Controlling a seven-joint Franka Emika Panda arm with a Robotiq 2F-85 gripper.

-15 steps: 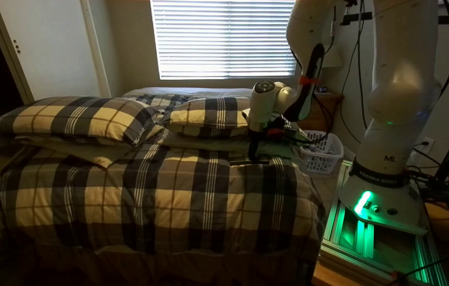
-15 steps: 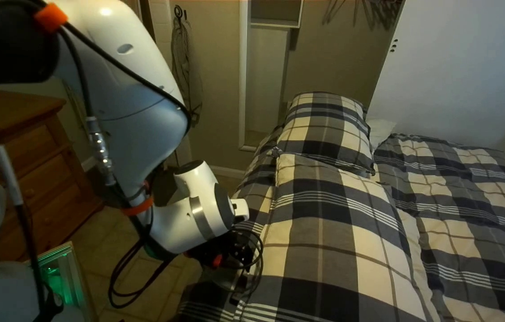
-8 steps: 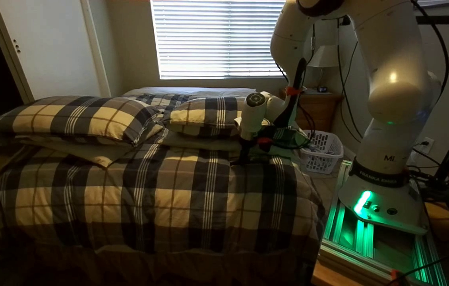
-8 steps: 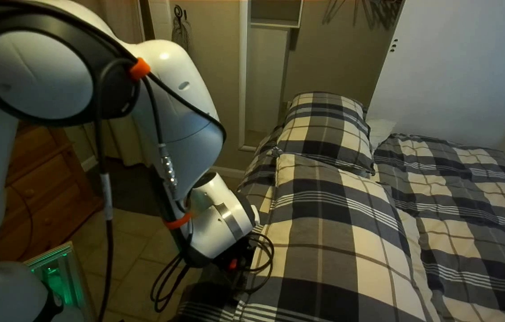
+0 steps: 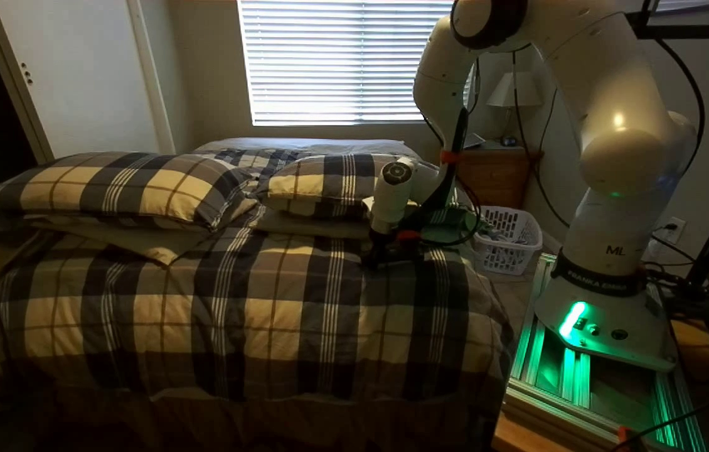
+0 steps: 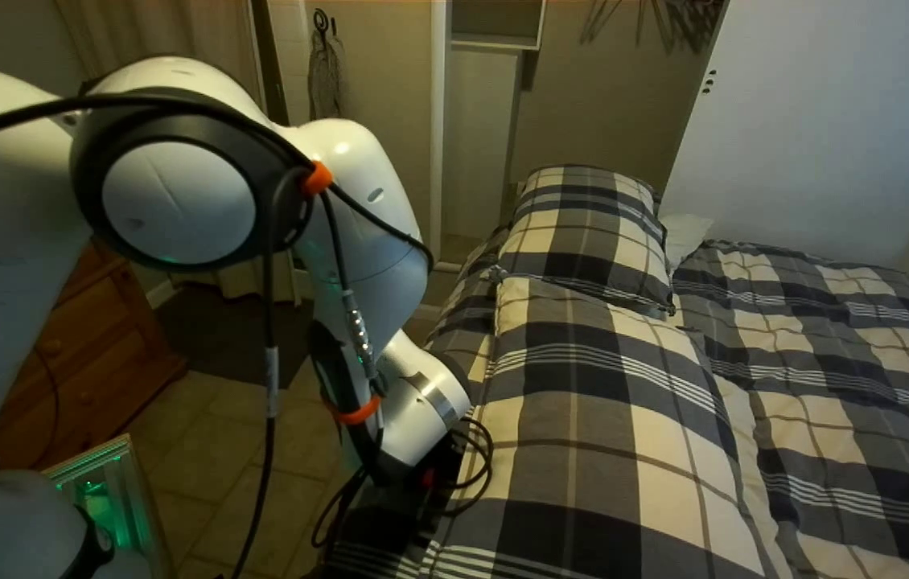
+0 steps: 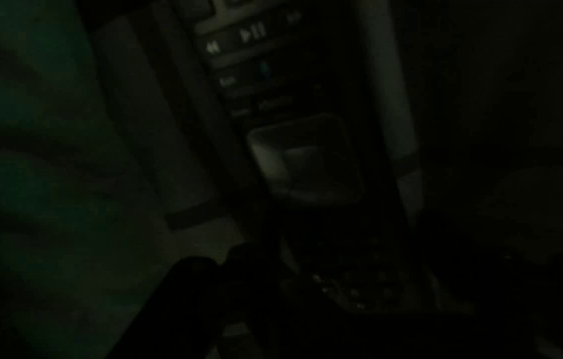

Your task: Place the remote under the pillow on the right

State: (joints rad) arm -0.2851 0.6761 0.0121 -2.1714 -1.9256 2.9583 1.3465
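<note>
1. Dim bedroom, bright blinds [image 5: 354,63] at the back; plaid bedspread [image 5: 266,326] spreading beneath and in front of the fingers [image 7: 187,299];
2. Fingers look wide apart, one on either side of the remote [image 7: 306,159], with slim strips of bedspread seeming to show in between, though the wrist view is very dark; the remote lies buttons-up on the bedspread, its far part reaching past the fingers;
3. Step in hand, as I judge it: lining up the grasp; the next move calls for closing across the remote's width, a small lift, then a slide under the near edge of the pillow on the right [image 5: 323,179], just beyond the fingers;
4. Counted: one remote; two plaid pillows, the plumper pillow [image 5: 122,188] well apart from the fingers; one laundry basket [image 5: 505,257] and one lamp [image 5: 514,91], both behind the fingers.
</note>
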